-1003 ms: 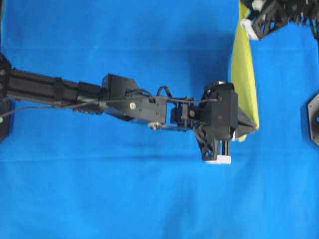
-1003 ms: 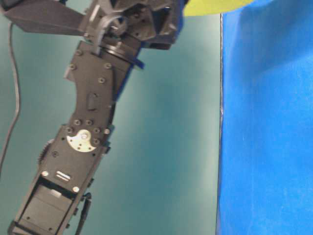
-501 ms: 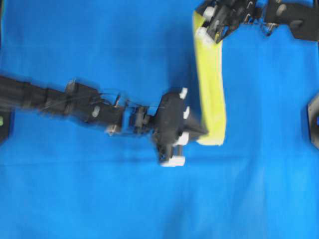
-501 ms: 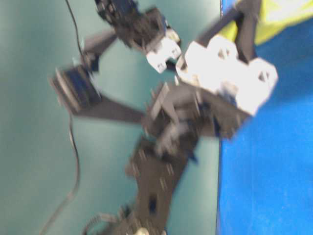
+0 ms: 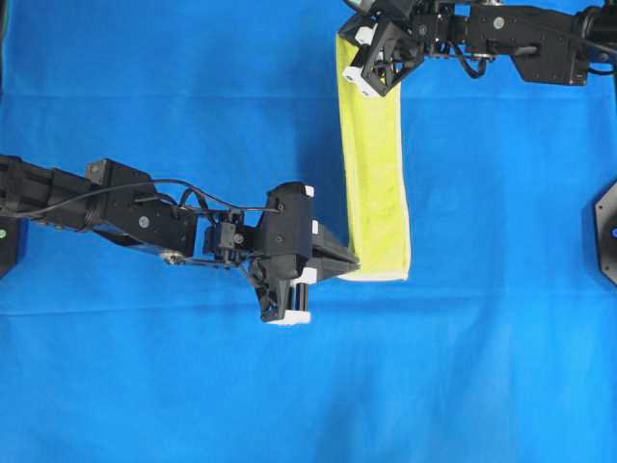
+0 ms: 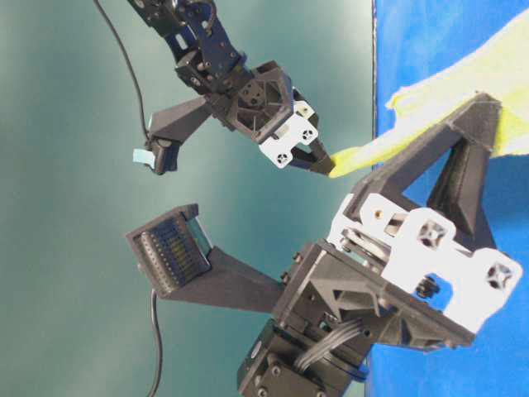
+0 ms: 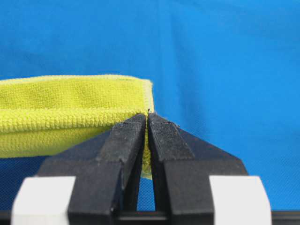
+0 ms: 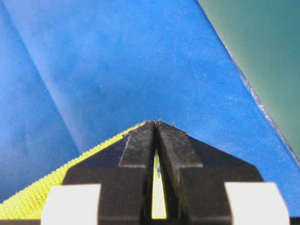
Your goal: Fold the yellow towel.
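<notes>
The yellow towel [image 5: 374, 164] lies as a narrow doubled strip running front to back on the blue cloth [image 5: 193, 386]. My left gripper [image 5: 352, 262] is shut on the towel's near left corner, with yellow fabric pinched between the pads in the left wrist view [image 7: 148, 115]. My right gripper [image 5: 347, 48] is shut on the far left corner; the right wrist view [image 8: 155, 123] shows yellow cloth [image 8: 28, 201] between and below the jaws. In the table-level view both corners are held a little above the cloth, the towel [image 6: 496, 66] sagging between the grippers.
The blue cloth covers only part of the work surface. Its edge and the bare green table [image 8: 262, 47] lie just beyond my right gripper. A black arm base [image 5: 605, 231] sits at the right edge. The left arm [image 5: 116, 203] stretches across the left half.
Both grippers have moved left together, carrying the towel's held edge with them. The towel now shows as a wider flat strip further left.
</notes>
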You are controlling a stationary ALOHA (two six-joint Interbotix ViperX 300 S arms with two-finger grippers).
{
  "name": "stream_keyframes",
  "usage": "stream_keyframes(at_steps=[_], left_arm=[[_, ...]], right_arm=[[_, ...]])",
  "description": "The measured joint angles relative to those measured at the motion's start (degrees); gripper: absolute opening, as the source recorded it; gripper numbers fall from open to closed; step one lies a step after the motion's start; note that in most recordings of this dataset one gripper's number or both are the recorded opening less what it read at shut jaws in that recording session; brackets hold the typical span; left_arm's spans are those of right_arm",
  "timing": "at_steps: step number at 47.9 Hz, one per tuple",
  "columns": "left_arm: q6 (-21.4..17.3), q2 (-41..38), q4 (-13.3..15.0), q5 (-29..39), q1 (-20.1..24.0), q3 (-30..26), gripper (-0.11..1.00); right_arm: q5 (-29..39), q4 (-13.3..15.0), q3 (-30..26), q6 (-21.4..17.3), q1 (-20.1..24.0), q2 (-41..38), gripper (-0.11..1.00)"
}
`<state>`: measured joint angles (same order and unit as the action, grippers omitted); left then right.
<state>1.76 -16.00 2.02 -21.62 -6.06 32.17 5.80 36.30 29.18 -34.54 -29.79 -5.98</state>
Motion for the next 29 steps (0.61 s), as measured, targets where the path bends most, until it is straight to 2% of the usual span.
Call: stream_keyframes(at_steps=[10, 13, 16, 24, 26, 29], left_arm=[[-0.2, 0.0, 0.0, 0.7, 0.1, 0.0, 0.03], [-0.2, 0.1, 0.0, 1.1, 0.0, 0.0, 0.07], [-0.3, 0.1, 0.0, 1.8, -0.1, 0.0, 0.20], [-0.6, 1.1, -0.2, 4.8, -0.7, 0.2, 0.71], [-0.8, 1.6, -0.2, 5.5, -0.7, 0.2, 0.79], [-1.2, 2.5, -0.2, 7.2, -0.4, 0.2, 0.84]], right_arm=[[0.1, 0.0, 0.0, 0.0, 0.0, 0.0, 0.03], [0.1, 0.0, 0.0, 0.0, 0.0, 0.0, 0.03], [0.2, 0.0, 0.0, -0.2, 0.0, 0.0, 0.11], [0.2, 0.1, -0.1, -0.3, -0.8, 0.1, 0.60], [0.3, 0.1, 0.0, -0.2, -1.0, 0.1, 0.66], [0.4, 0.0, -0.1, -0.3, -1.0, 0.0, 0.64]])
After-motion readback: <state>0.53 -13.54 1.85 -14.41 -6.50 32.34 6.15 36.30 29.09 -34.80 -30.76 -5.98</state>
